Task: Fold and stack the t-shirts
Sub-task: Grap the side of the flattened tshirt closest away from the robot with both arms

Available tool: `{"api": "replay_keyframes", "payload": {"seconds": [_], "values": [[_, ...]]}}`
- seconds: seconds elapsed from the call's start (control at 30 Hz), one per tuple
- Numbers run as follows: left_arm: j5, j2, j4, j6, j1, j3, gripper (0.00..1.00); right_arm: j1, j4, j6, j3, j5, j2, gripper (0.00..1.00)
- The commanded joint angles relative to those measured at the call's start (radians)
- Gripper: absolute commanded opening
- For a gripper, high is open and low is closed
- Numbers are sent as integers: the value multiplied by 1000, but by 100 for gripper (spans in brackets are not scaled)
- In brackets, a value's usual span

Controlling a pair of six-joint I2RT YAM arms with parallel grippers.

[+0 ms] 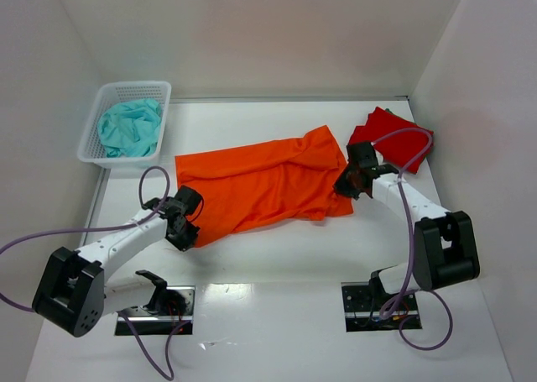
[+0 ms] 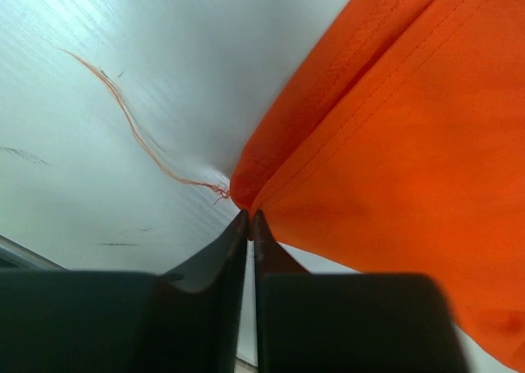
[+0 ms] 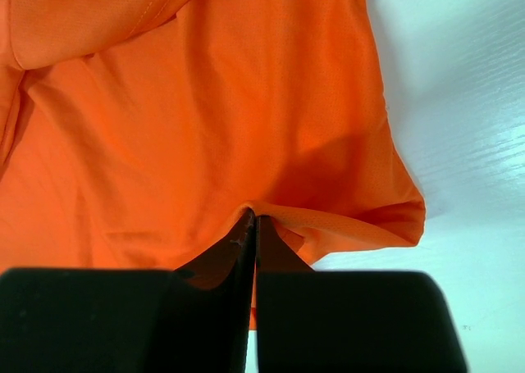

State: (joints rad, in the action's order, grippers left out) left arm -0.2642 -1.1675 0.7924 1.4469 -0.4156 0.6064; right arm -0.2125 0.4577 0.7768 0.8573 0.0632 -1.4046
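Note:
The orange t-shirt (image 1: 260, 180) lies spread across the middle of the table. My left gripper (image 1: 186, 231) is shut on its near left corner, as the left wrist view shows (image 2: 248, 215), with the orange cloth (image 2: 394, 143) running off to the right. My right gripper (image 1: 344, 189) is shut on the shirt's right hem (image 3: 328, 217), fingertips together (image 3: 254, 219). The red t-shirt (image 1: 394, 134) lies folded at the back right, behind the right gripper.
A white mesh basket (image 1: 127, 92) holding a teal cloth (image 1: 130, 126) stands at the back left. White walls close in the table on three sides. A loose orange thread (image 2: 131, 127) lies on the table by the left gripper.

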Motion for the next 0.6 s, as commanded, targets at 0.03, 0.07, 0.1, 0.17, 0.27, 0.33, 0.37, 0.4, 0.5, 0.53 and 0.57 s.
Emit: {"api": "replay_keyframes", "payload": {"seconds": [0.03, 0.07, 0.1, 0.17, 0.27, 0.33, 0.37, 0.4, 0.5, 0.53, 0.57], "values": [[-7, -14, -1, 19, -2, -13, 0, 13, 13, -14, -24, 16, 73, 2], [-7, -14, -1, 13, -2, -7, 0, 13, 18, -14, -24, 16, 79, 2], [-7, -14, 3, 9, -2, 4, 0, 18, 21, -14, -24, 20, 86, 1], [-12, -1, 25, 9, -2, 32, 0, 45, 44, -2, -34, 26, 111, 0], [-60, 79, 40, 9, -2, 83, 0, 105, 65, 4, -53, 26, 175, 0], [-92, 163, 47, 9, 1, 93, 0, 162, 75, -13, -54, 28, 217, 0], [-92, 182, 49, 9, 10, 101, 0, 177, 78, -16, -54, 35, 220, 0], [-94, 199, 56, 6, 22, 101, 0, 189, 89, -25, -54, 35, 226, 0], [-110, 231, 74, -9, 41, 101, 0, 196, 105, -34, -44, 35, 226, 0], [-122, 241, 84, -10, 41, 101, 0, 196, 105, -22, -44, 23, 234, 0], [-124, 242, 85, -17, 41, 109, 0, 196, 105, -21, -44, 21, 236, 0]]}}
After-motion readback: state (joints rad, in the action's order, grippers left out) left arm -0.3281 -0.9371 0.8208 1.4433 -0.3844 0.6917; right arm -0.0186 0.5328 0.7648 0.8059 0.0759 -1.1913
